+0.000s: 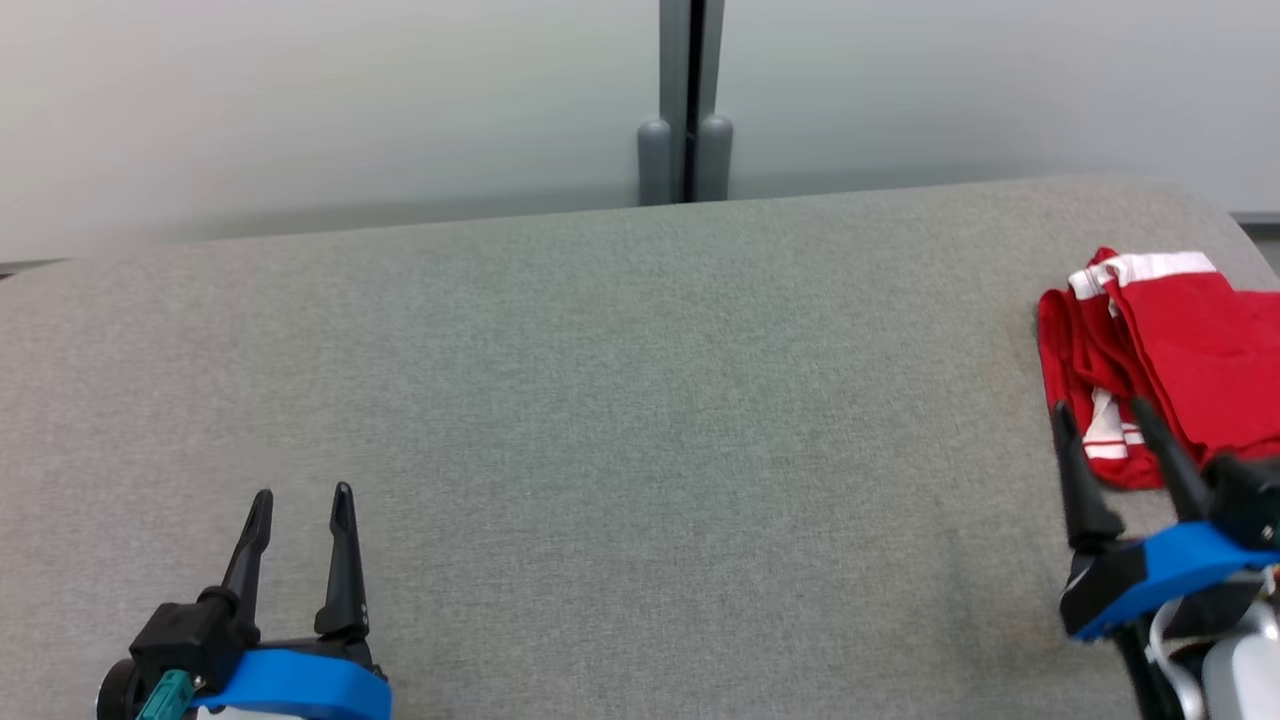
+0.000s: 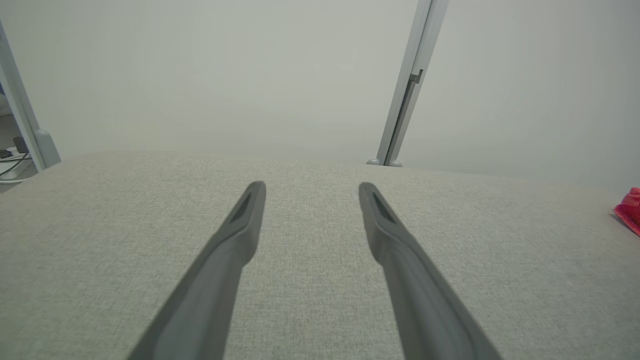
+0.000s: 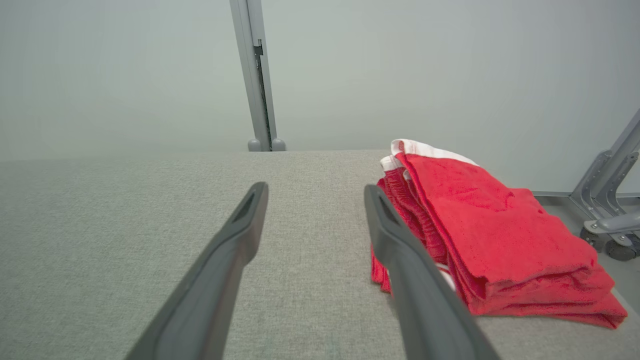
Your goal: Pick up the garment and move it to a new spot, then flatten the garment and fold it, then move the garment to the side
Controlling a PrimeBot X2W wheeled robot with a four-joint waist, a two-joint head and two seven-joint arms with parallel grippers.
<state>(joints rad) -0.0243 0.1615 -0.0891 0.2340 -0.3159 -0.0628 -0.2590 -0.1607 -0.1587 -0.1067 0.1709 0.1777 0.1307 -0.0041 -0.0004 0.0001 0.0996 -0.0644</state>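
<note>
Two grippers hover low over the grey table point(image 1: 640, 400), fingers spread apart and nothing between them: the left gripper point(image 1: 302, 490) near left, the right gripper point(image 1: 1097, 403) near right. Just past the right gripper's tips the red garment point(image 1: 1180, 350) lies folded at the table's right end, white bands showing; whether the tips touch it I cannot tell. The right wrist view brings out its stacked layers and a wheeled frame point(image 3: 610, 215) on the floor beyond. The left wrist view gives a red sliver at its right edge and cables point(image 2: 10, 162) far left. Farthest back, a grey post point(image 1: 688, 100) rises against a pale wall point(image 1: 300, 100).
</note>
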